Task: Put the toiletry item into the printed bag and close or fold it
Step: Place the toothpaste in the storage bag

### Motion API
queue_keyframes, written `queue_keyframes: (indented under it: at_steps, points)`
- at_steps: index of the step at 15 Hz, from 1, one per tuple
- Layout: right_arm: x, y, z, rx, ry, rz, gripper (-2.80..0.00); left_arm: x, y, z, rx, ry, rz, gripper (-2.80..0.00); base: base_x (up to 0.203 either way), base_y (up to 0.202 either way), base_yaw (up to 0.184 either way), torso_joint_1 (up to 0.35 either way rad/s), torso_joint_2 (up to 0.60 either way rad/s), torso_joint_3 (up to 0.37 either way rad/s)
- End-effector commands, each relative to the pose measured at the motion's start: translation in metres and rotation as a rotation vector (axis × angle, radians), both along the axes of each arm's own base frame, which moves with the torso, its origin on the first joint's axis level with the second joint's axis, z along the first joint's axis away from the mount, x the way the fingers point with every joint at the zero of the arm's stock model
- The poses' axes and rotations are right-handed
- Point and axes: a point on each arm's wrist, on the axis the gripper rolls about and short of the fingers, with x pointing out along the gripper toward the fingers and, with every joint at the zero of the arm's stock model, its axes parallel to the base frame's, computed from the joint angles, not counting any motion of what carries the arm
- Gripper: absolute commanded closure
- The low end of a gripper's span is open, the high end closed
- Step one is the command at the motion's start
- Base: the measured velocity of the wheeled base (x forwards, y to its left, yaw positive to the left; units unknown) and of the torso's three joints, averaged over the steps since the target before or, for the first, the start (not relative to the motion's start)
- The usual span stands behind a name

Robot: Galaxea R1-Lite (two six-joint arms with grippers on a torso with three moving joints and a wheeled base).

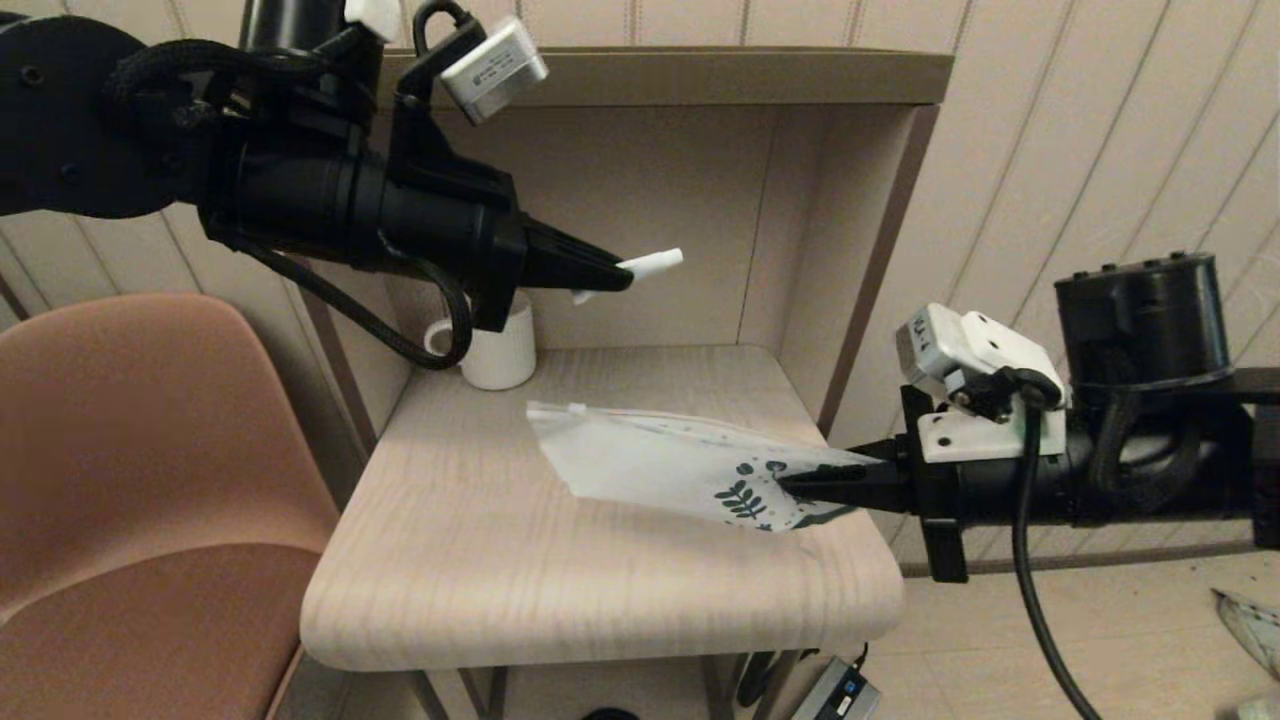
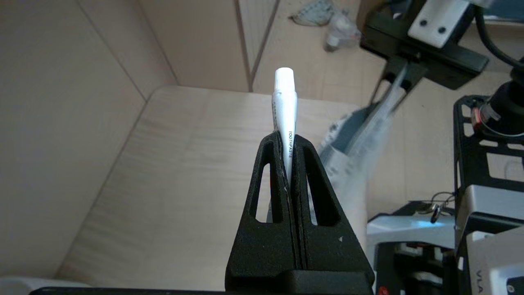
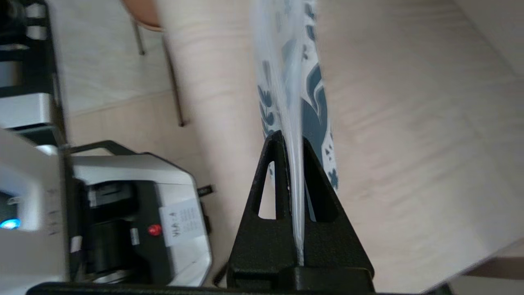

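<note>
My left gripper (image 1: pixel 615 277) is shut on the toiletry item (image 1: pixel 652 265), a small white tube marked TOOTHPASTE (image 2: pixel 283 106). It hangs above the back of the table with the cap end sticking out past the fingertips. My right gripper (image 1: pixel 790 484) is shut on the printed bag (image 1: pixel 660 462) at its teal leaf-print end. The bag is lifted off the tabletop, with its plain zip end pointing toward the mug. In the right wrist view the bag (image 3: pixel 292 94) runs straight out from between the jaws of the right gripper (image 3: pixel 290 139). The tube is above and behind the bag, apart from it.
A white ribbed mug (image 1: pixel 497 348) stands at the back left of the light wooden table (image 1: pixel 560 580), under the left arm. A shelf alcove wall (image 1: pixel 850 260) closes the back and right. A pink chair (image 1: pixel 140 480) is at the left.
</note>
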Motion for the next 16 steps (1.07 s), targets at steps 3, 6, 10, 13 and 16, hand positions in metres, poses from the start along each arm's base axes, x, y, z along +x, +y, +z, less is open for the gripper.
queue_keyframes:
  at_steps: [3,6,10,13,16]
  points:
    - [0.008,0.003,-0.004,-0.027,-0.004,-0.025,0.00,-0.002,-0.006,-0.021,0.041,0.054,-0.031,0.00,0.000,0.000,0.000,0.000,0.00,0.000]
    - [0.016,0.005,-0.003,-0.026,-0.010,-0.026,0.00,-0.015,-0.008,-0.036,0.075,0.097,-0.058,0.00,0.000,0.000,0.000,0.000,0.00,0.000]
    - [0.016,0.007,0.001,-0.021,-0.022,-0.023,0.00,-0.025,-0.011,-0.052,0.103,0.134,-0.087,0.00,0.000,0.000,0.000,0.000,0.00,0.000]
    - [0.013,0.007,0.000,-0.021,-0.019,-0.014,0.00,-0.020,-0.021,-0.053,0.085,0.099,-0.105,0.00,0.000,0.000,0.000,0.000,0.00,0.000]
    - [0.011,0.008,-0.003,-0.026,-0.004,-0.005,0.00,-0.014,-0.028,-0.054,0.086,0.084,-0.117,0.00,0.000,0.000,0.000,0.000,0.00,0.000]
